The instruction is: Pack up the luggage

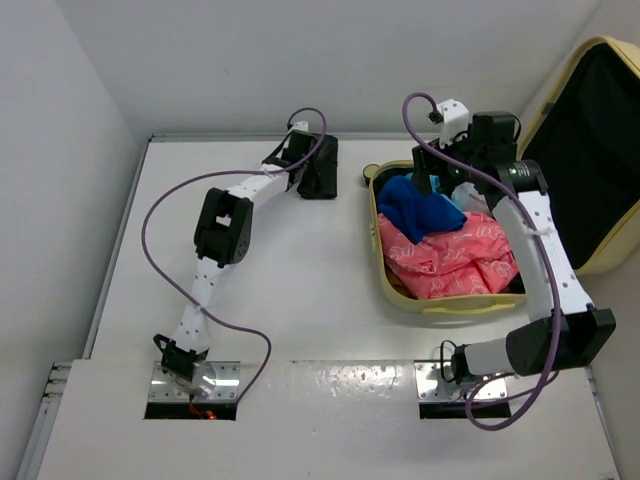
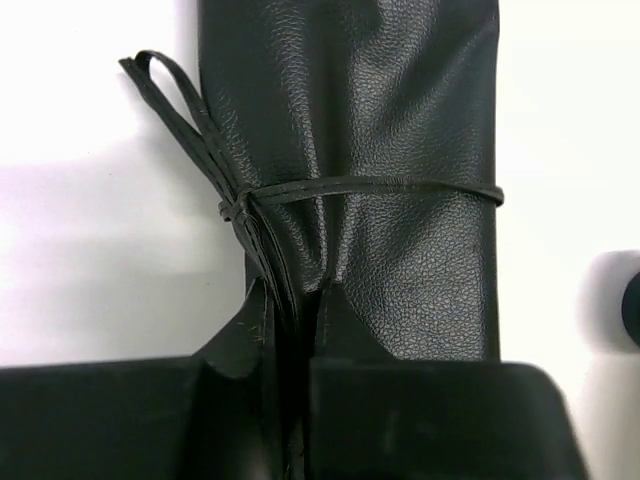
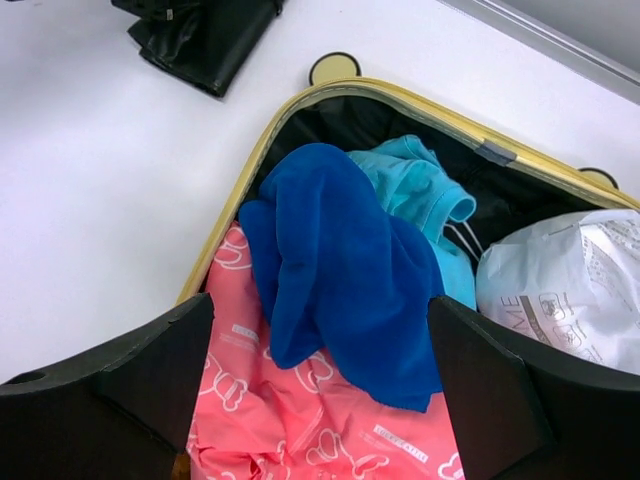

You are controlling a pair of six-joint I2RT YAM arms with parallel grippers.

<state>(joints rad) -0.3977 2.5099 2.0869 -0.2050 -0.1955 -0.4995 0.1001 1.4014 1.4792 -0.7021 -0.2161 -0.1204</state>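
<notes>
The luggage (image 1: 470, 305) is a pale yellow suitcase lying open at the right, its black-lined lid (image 1: 590, 150) leaning on the wall. Inside lie a blue cloth (image 1: 420, 208), a pink printed bag (image 1: 460, 258), a teal garment (image 3: 420, 185) and a white bag (image 3: 560, 290). My right gripper (image 1: 440, 185) hangs open and empty above the blue cloth (image 3: 340, 260), as the right wrist view (image 3: 320, 380) shows. My left gripper (image 1: 304, 168) is shut on the edge of a black leather roll (image 2: 400, 150) tied with a cord, which lies on the table left of the suitcase.
The white table (image 1: 270, 290) is walled at the back and left. The black roll (image 3: 205, 40) lies close to the suitcase's rim (image 3: 236, 200) and a small black wheel (image 3: 334, 67). Purple cables loop around both arms.
</notes>
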